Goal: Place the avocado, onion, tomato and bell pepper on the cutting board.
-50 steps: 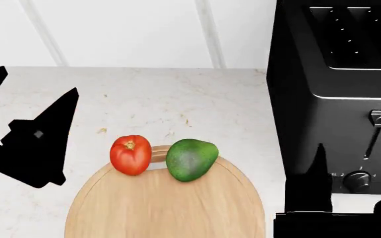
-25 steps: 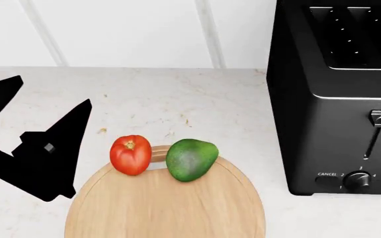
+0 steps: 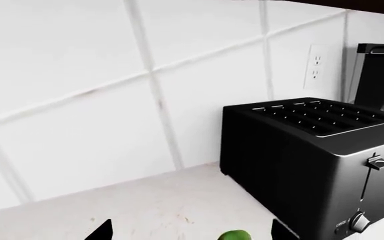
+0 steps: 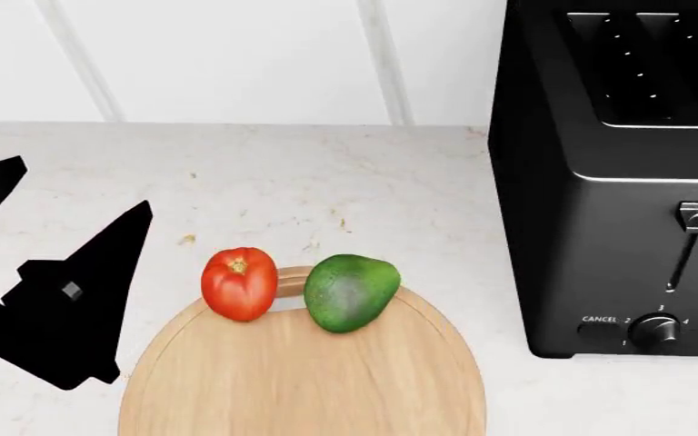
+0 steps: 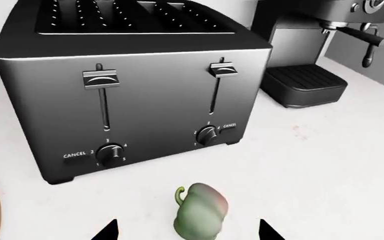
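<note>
Onion hiding from all views | right wrist alone showing bell pepper lying before toaster | left gripper spreading, empty | right gripper spreading

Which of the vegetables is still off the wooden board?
The grey-green bell pepper, lying on the counter in front of the toaster. The tomato and avocado already sit on the board.

Bright, even light fills all three rendered views, every edge sharp, with no blur or lens distortion. Shadows under the tomato and avocado are faint. Soft highlights streak the black toaster. The left gripper reads as pure black silhouette.
</note>
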